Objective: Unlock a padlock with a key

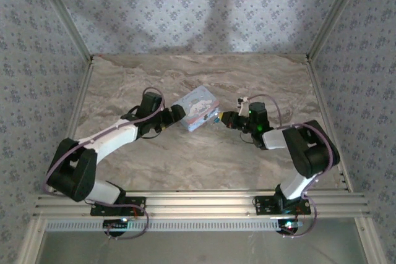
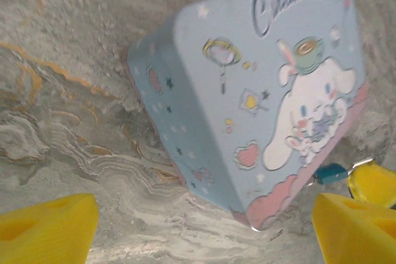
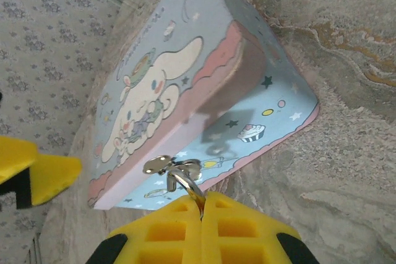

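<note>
The padlock (image 2: pixel 331 173) is a tiny dark blue-grey body at my right gripper's fingertips, beside a light-blue cartoon tin (image 2: pixel 272 91). Its silver shackle (image 3: pixel 185 180) is free of the tin. My right gripper (image 3: pixel 203 205) is shut on the padlock, and the shackle comes out between its yellow fingers; the lock body is hidden there. My left gripper (image 2: pixel 207 227) is open on the tin's other side, its fingers (image 2: pixel 49 227) wide apart and clear of the tin. From above, the tin (image 1: pixel 198 108) lies between the left gripper (image 1: pixel 179 114) and the right gripper (image 1: pixel 226 119). The key is out of view.
The tin rests on a marbled table (image 1: pixel 185 159) with patterned walls on three sides and a metal rail (image 1: pixel 198 202) along the near edge. A left finger (image 3: pixel 37 165) shows beyond the tin in the right wrist view.
</note>
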### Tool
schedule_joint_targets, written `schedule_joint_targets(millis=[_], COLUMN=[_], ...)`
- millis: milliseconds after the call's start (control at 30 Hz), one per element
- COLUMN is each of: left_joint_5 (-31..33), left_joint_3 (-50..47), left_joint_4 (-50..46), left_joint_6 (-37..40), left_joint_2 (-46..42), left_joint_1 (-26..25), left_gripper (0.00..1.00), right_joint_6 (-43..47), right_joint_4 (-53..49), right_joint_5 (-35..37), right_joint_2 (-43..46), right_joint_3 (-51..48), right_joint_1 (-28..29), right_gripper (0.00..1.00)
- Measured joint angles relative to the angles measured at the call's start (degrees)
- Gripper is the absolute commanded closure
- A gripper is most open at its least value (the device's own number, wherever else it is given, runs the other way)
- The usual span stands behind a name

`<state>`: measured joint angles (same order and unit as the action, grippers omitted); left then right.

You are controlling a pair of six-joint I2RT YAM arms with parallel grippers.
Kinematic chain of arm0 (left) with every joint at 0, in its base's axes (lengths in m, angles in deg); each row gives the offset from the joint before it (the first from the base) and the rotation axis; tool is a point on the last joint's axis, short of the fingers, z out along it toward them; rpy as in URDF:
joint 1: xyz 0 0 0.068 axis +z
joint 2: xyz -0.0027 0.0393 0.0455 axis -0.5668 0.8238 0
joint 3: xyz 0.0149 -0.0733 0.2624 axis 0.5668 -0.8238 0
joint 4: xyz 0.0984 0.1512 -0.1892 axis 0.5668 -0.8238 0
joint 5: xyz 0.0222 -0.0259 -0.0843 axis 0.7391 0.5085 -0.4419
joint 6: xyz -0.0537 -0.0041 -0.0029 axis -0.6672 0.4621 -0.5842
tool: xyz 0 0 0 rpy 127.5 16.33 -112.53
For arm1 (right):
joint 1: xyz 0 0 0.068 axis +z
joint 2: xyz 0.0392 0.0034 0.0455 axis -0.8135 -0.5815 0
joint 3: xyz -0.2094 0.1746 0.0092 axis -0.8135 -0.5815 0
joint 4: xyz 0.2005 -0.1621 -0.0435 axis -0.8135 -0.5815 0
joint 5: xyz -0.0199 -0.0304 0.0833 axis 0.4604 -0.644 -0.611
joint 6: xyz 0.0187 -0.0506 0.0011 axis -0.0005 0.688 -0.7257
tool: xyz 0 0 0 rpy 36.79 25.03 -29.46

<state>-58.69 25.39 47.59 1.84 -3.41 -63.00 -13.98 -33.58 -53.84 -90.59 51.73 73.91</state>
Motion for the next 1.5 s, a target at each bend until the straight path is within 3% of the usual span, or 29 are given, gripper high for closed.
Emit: schedule_joint_targets(millis=[200, 533, 833, 1133, 1500], left_joint_5=[3.9, 8.0, 11.1, 11.8, 11.8], left_joint_3=[-2.8, -7.6, -8.5, -9.4, -9.5], left_joint_4=[-0.2, -0.2, -1.1, -2.4, -2.8], left_joint_6=[1.8, 7.0, 11.4, 12.0, 12.0], left_joint_2=[-7.3, -17.1, -22.9, -23.3, -23.3], left_joint_1=[1.5, 3.4, 4.5, 5.2, 5.2], left_gripper=[0.02, 0.02, 0.02, 0.02, 0.02], right_joint_6=[5.2, 12.0, 15.4, 15.7, 16.3], right_joint_4=[-10.7, -32.5, -52.3, -60.9, -61.7], right_joint_5=[0.8, 3.6, 7.0, 8.3, 8.0], right_joint_2=[8.0, 20.3, 26.4, 26.4, 17.9], right_joint_3=[0.0, 1.8, 4.9, 4.7, 4.7], right_joint_1=[0.0, 2.5, 6.9, 10.0, 11.1], right_gripper=[1.00, 1.00, 1.00, 1.00, 1.00])
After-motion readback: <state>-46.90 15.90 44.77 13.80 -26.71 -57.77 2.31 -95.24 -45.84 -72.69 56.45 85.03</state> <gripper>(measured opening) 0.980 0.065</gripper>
